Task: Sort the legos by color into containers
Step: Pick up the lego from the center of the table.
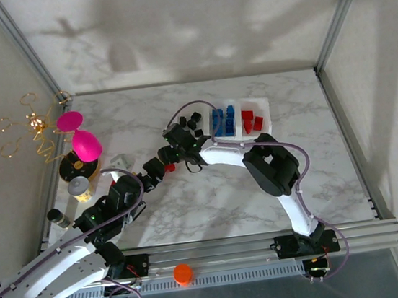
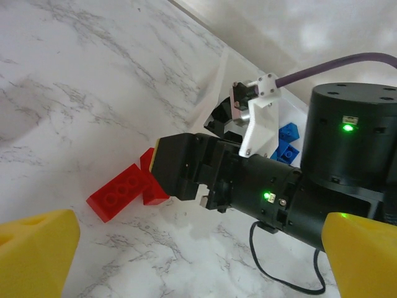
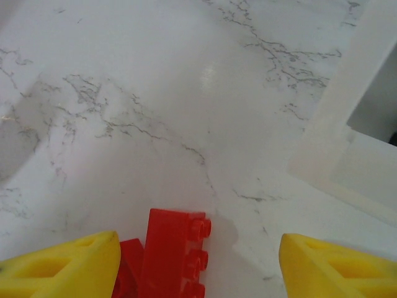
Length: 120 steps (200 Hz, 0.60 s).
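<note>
Legos [image 1: 230, 116] on the sorting bench: give me the wide shot first. (Desk)

Photographer: A marble table [image 1: 206, 206]. Two arms reach in from its near edge. The right arm [image 1: 292, 196] bends at the elbow and stretches left, while the left arm [image 1: 60, 264] rises from the bottom-left corner. Their tips come close together near mid-table.

Desk: And the containers [image 1: 262, 103]?

Photographer: Three white trays stand in a row at the far side. Black bricks [image 1: 192, 124] fill the left one, blue bricks [image 1: 223, 124] the middle, red bricks [image 1: 252, 122] the right. A pink ornament [image 1: 81, 138] stands well apart at the table's left edge.

Desk: The grippers?

Photographer: The right gripper [image 3: 198, 241] is spread wide, with yellow fingers on either side of its target. The left gripper [image 2: 200, 218] is just beside it, also wide and holding nothing.

Desk: Small stuff?

Photographer: A grey canister [image 1: 78, 185] sits below the ornament. An orange cap [image 1: 183, 272] lies on the front rail. Loose red pieces [image 2: 124, 189], at least two and touching, lie on the marble near the black tray's corner, between the right gripper's fingers.
</note>
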Available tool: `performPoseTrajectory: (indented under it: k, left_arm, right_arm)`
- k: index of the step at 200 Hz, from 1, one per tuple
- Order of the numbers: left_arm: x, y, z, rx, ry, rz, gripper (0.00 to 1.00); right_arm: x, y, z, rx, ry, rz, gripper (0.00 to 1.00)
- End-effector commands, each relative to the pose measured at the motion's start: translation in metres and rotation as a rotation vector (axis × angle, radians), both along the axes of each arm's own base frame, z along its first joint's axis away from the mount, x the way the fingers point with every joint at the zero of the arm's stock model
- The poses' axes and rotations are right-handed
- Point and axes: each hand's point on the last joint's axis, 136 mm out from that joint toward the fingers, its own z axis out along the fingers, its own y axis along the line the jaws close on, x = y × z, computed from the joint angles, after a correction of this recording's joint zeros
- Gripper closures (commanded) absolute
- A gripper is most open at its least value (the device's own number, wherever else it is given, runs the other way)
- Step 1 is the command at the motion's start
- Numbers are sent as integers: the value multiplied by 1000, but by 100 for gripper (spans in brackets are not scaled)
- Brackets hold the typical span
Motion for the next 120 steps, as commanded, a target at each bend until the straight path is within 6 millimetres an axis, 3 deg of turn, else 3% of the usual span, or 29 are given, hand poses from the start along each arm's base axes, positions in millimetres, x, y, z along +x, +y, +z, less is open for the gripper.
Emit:
performPoseTrajectory:
  k: [1, 62, 120]
  left_arm:
    - [0, 11, -11, 22, 18, 52, 0]
    - [3, 11, -10, 24, 12, 56, 0]
    - [7, 4, -12, 36, 22, 37, 0]
  right_arm:
    - [3, 8, -6, -17, -1, 3, 35]
    - [0, 14, -25, -59, 24, 33, 40]
    - [-6, -3, -18, -89, 9, 18, 56]
